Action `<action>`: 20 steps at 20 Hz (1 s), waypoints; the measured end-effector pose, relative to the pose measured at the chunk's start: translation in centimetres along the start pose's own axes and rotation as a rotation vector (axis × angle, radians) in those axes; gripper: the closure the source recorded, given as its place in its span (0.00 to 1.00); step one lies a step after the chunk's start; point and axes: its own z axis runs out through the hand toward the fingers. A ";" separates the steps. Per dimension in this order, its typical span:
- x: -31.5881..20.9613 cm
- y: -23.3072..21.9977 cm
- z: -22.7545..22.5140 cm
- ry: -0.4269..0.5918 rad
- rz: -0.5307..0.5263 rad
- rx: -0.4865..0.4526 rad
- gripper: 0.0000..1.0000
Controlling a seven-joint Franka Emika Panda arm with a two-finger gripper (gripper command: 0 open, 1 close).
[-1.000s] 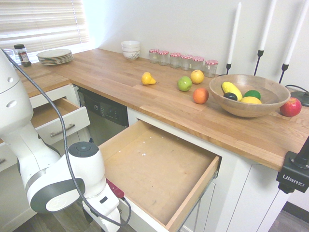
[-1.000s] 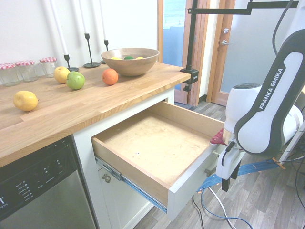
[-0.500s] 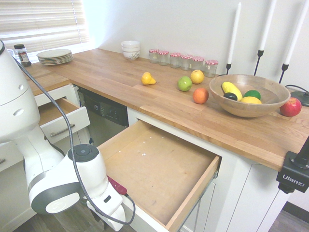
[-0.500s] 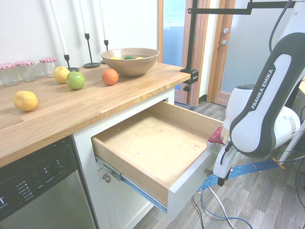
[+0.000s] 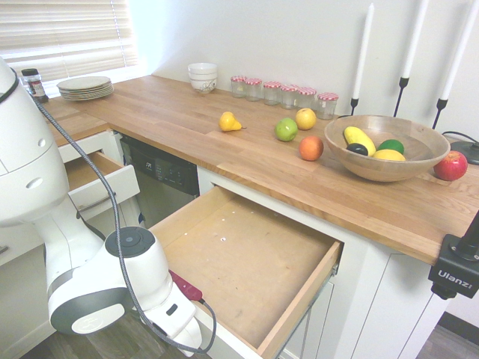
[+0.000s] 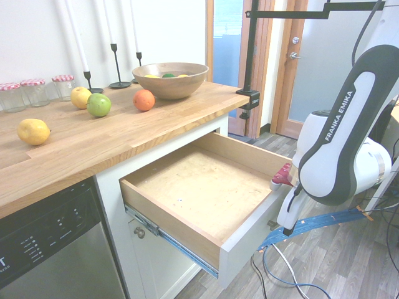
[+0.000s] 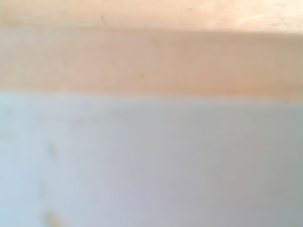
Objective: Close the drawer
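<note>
gripper point(image 6: 288, 215): low at the white front of the drawer, hidden behind the arm's last link; fingers not visible, open or closed cannot tell, nothing seen held.
wrist view: blurred and very close; white panel face below, light wood edge above; fits a camera right up against the drawer front.
white Franka arm point(image 6: 340, 146): just outside the drawer's front, bent down toward it; red part of the wrist at the front's top edge.
wide shallow drawer with light plywood bottom and white front point(image 5: 247, 262): pulled far out from the white cabinet under the counter, inside bare, metal slide showing along its side in the second exterior view; handle not visible.
step in hand: judged as pressing on the front to push the drawer in; drawer not yet closed, most of the travel left.
doing it well: push straight along the slide, toward the cabinet, contact near the middle of the front so the drawer does not rack; steady pace, stop when front meets cabinet face; avoid sliding off the top edge into the box.
smaller white-fronted drawer point(image 5: 93, 183): beyond the arm, left of the dishwasher, also open; not the target.
black dishwasher panel point(image 5: 161, 168): beside the wide drawer, under the counter.
butcher-block wooden counter point(image 5: 187, 120): above the drawer; loose fruit, wooden bowl of fruit point(image 5: 385, 146), row of glass jars with red checked lids point(image 5: 284, 93) behind.
</note>
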 end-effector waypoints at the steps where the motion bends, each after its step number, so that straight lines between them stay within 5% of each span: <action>1: 0.0 0.0 0.0 0.000 0.000 0.000 1.00; 20: 4.6 -4.7 1.4 0.039 -0.005 0.051 1.00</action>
